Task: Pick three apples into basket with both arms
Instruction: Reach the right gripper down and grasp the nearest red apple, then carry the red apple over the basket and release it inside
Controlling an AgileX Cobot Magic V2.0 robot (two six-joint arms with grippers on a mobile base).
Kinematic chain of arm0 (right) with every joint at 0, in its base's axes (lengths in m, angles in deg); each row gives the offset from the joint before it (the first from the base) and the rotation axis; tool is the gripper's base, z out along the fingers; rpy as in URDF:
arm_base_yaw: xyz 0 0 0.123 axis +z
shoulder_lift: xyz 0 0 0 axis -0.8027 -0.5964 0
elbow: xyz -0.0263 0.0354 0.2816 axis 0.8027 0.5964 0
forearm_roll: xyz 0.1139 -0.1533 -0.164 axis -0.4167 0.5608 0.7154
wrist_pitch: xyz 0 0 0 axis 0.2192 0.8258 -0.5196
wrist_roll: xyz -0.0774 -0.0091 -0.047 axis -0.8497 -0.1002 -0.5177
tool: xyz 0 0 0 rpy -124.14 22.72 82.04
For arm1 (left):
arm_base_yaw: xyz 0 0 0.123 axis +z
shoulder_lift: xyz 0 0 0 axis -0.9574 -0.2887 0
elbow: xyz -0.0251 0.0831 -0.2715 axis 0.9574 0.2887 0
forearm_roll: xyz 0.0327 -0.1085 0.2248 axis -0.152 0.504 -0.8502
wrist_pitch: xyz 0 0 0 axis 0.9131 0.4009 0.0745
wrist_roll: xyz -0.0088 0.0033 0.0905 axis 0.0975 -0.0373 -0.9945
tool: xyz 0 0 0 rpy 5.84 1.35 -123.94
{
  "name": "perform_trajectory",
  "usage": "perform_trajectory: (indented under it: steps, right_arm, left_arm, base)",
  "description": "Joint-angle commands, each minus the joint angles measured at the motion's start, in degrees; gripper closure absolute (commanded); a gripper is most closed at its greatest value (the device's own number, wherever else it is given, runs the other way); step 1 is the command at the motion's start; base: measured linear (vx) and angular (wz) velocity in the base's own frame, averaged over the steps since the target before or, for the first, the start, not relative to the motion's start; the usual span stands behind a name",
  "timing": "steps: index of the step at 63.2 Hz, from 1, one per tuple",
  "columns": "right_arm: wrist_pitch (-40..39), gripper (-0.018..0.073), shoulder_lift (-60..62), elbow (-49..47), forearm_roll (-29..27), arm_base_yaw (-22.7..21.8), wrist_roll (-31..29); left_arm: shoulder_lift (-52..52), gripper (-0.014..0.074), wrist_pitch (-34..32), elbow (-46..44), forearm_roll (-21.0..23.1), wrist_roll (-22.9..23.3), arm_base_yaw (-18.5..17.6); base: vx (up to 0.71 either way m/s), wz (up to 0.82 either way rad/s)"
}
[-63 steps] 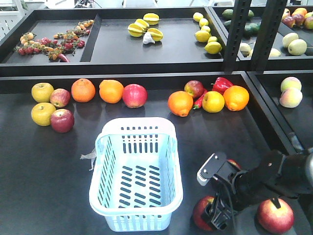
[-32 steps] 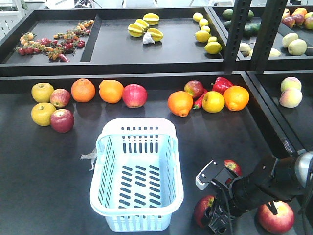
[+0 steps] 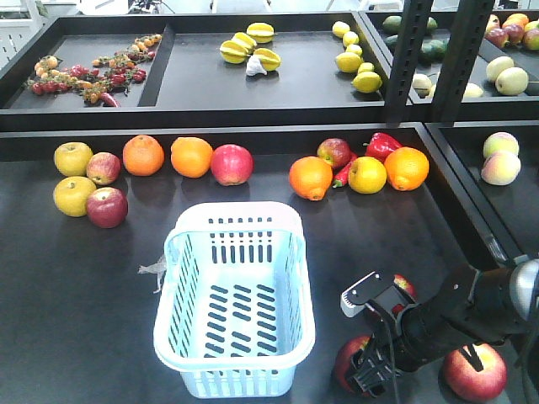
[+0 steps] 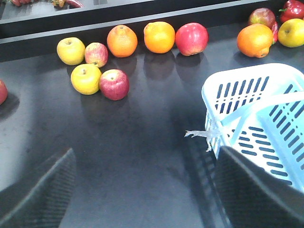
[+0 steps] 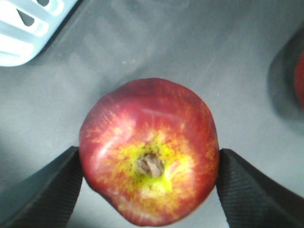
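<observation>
Dark grey bench (image 3: pixel 76 278), black fruit trays (image 3: pixel 194 84) behind it. The pale blue slotted plastic basket (image 3: pixel 240 278) sits mid-bench, empty as far as I can see.

Target is the dark red round apple with a yellow patch round the stem (image 5: pixel 149 152). It's on the bench just right of the basket's near corner, stem up. My right gripper (image 5: pixel 149 190) is wide and straddles it, one pad at each flank. The apple nearly fills the opening; by my read there's no clamp yet. My left gripper (image 4: pixel 142 199) is also wide with nothing in it, hovering over the bench left of the basket.

Handling, my guess:
- **Feel:** firm, rigid, moderate weight.
- **Surface:** smooth waxy skin, so it's slippery. It's round, so it rolls if nudged off-centre.
- **Damage:** the skin could bruise under a hard squeeze.
- **Where to grip:** across the widest girth, pads on opposite flanks level with the middle. Up by the stem shoulder it tapers and would squirt out.
- **Closing:** evenly, with moderate force.

A second red apple (image 3: pixel 476 372) lies right of my right arm (image 3: pixel 459 316). A third red apple (image 3: pixel 404 286) is half hidden behind it. Neither looks to touch the target.
</observation>
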Motion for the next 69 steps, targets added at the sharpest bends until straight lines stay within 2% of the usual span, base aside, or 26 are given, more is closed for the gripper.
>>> perform_trajectory:
  steps: [1, 8, 14, 17, 28, 32, 36, 46, 53, 56, 62, 69]
  right_arm:
    - [1.46, 0.0220, 4.87, -0.86, 0.16, -0.11, 1.03]
    - [2.78, 0.0220, 10.04, -0.86, 0.60, -0.21, 2.34]
    - [6.04, 0.0220, 14.81, -0.86, 3.70, -0.21, 7.84]
    - [7.79, 0.0220, 17.02, -0.86, 6.34, -0.21, 11.39]
    - [17.30, 0.0220, 26.54, -0.86, 22.59, -0.21, 26.54]
    - [20.41, 0.0220, 29.85, -0.86, 25.36, -0.21, 30.08]
    - [22.17, 0.0220, 33.58, -0.99, 25.56, -0.21, 31.30]
    - [21.22, 0.0220, 41.45, -0.99, 20.10, -0.08, 30.81]
    - [18.72, 0.0220, 44.05, -0.99, 12.37, -0.08, 27.75]
    - [18.33, 0.0220, 44.12, -0.99, 9.47, -0.08, 24.58]
    - [18.28, 0.0220, 43.15, -0.99, -1.67, -0.06, 16.57]
    - [18.86, 0.0220, 40.75, -0.99, -13.97, -0.06, 3.51]
  left_arm:
    - [0.12, 0.0016, -3.13, -1.37, -0.32, 0.59, 0.16]
    - [0.12, 0.0016, -3.13, -1.37, -0.32, 0.59, 0.16]
    - [0.12, 0.0016, -3.13, -1.37, -0.32, 0.59, 0.16]
    - [0.12, 0.0016, -3.13, -1.37, -0.32, 0.59, 0.16]
    - [0.12, 0.0016, -3.13, -1.37, -0.32, 0.59, 0.16]
    - [0.12, 0.0016, -3.13, -1.37, -0.32, 0.59, 0.16]
    - [0.12, 0.0016, -3.13, -1.37, -0.32, 0.59, 0.16]
    - [0.12, 0.0016, -3.13, -1.37, -0.32, 0.59, 0.16]
    - [0.12, 0.0016, -3.13, -1.37, -0.32, 0.59, 0.16]
    - [0.12, 0.0016, -3.13, -1.37, -0.32, 0.59, 0.16]
    - [0.13, 0.0016, -3.18, -1.37, -0.32, 0.59, 0.16]
    - [0.13, 0.0016, -3.18, -1.37, -0.32, 0.59, 0.16]
  base:
    - [0.00, 0.00]
    - [0.00, 0.00]
    - [0.00, 0.00]
    - [0.00, 0.00]
    - [0.00, 0.00]
    - [0.00, 0.00]
    - [0.00, 0.00]
    - [0.00, 0.00]
    - [0.00, 0.00]
    - [0.00, 0.00]
    - [0.00, 0.00]
    - [0.00, 0.00]
